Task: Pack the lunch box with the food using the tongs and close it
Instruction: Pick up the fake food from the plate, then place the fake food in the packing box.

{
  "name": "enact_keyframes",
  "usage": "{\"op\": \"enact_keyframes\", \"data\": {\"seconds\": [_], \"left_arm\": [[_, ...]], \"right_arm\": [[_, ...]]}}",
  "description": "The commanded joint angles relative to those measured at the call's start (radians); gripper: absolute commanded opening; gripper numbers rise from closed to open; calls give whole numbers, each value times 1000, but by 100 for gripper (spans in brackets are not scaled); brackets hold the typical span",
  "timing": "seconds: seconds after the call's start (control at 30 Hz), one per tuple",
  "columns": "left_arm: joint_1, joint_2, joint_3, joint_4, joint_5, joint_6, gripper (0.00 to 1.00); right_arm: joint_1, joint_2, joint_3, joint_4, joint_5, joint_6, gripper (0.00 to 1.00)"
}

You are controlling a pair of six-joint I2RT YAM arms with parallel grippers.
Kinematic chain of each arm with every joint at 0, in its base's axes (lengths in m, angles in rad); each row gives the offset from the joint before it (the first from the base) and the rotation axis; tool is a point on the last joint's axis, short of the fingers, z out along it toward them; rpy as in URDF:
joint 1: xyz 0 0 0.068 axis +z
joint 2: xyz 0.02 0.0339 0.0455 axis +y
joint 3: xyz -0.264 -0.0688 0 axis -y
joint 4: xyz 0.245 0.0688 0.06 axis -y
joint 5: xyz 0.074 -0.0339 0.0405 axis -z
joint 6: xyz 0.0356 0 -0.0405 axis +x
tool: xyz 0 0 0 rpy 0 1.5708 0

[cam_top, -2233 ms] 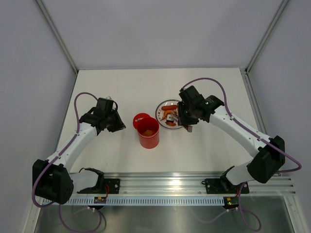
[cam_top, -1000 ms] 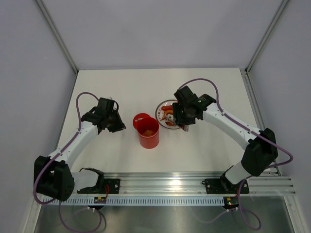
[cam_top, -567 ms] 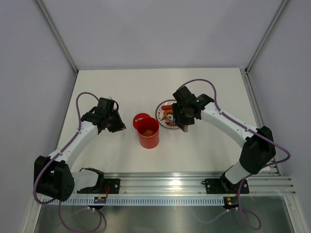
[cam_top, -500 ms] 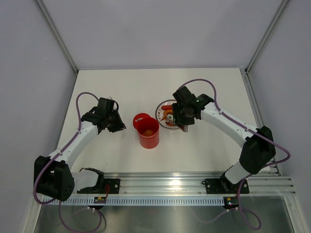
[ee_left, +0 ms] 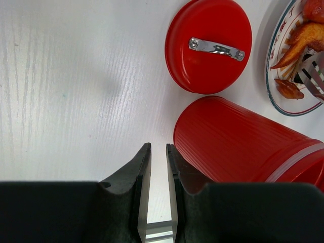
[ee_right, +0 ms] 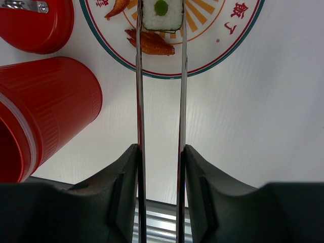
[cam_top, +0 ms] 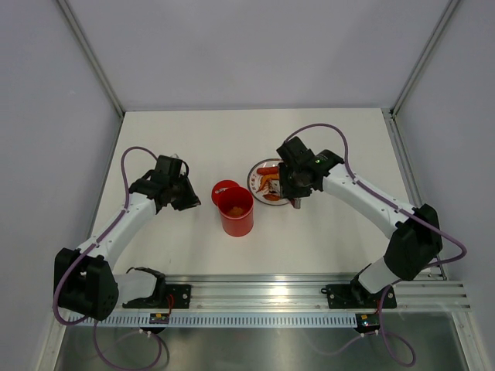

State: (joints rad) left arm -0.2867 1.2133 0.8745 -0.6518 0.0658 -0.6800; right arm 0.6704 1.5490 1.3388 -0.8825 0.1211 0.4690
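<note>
Tongs (ee_right: 139, 101) obscured from above; wrist view shows right gripper (ee_right: 159, 149) clamping them on the roll (ee_right: 161, 12); left gripper (ee_left: 158, 152) slightly parted, empty.

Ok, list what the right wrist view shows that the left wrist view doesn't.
Right wrist only: the right end effector holding the tongs, their tips either side of a rice roll. Left wrist only: the left end effector, slightly apart and empty, and the whole lid with its handle. Both: the red lunch box, the plate, fried pieces, the tongs' tips.
</note>
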Motion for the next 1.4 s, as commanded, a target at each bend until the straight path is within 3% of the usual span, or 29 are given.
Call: {"op": "enact_keyframes", "data": {"seconds": [0.0, 0.23, 0.63, 0.93, 1.37], "left_arm": [[4, -3, -8, 43, 14, 14, 21], [6, -5, -6, 41, 12, 14, 21], [6, -9, -2, 38, 11, 13, 21], [6, -12, 1, 34, 12, 8, 21], [6, -15, -2, 35, 20, 2, 21]], "right_arm": [[9, -73, 65, 1, 61, 14, 35], [12, -118, 118, -32, 65, 14, 33], [93, -254, 194, -9, -66, -56, 31], [176, -340, 135, 16, -201, -135, 30], [213, -311, 105, -62, -270, -184, 32]]}}
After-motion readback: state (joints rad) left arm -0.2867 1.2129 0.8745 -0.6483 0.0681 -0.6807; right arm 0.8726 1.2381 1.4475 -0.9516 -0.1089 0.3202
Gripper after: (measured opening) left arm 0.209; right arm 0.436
